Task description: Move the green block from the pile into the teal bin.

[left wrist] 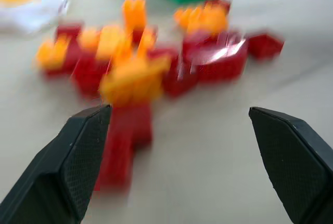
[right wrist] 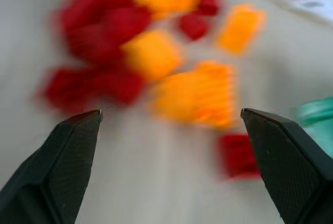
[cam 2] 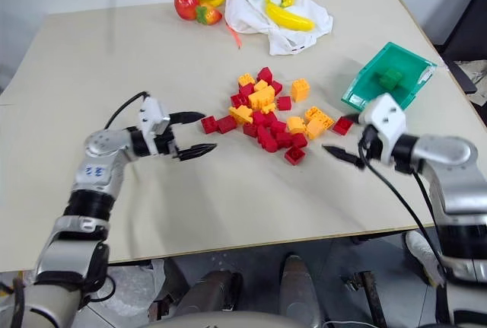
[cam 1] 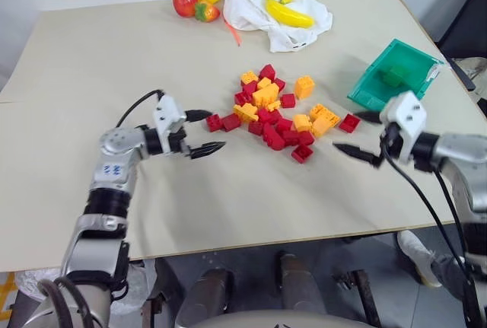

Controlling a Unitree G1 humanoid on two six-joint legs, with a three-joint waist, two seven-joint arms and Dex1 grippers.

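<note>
No readable text anywhere. Small rectangular teal plastic bin [cam 1: 396, 74], far right on the counter, has a white label [cam 1: 434, 71] at its right rim; print too small to read. Grey left forearm [cam 1: 111, 170] of the robot, near left, carries a small blue mark, also illegible. No numbers, brands or signs elsewhere.

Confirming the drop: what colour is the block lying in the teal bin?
Dark green block, inside the teal bin; clearest in the left eye view.
</note>
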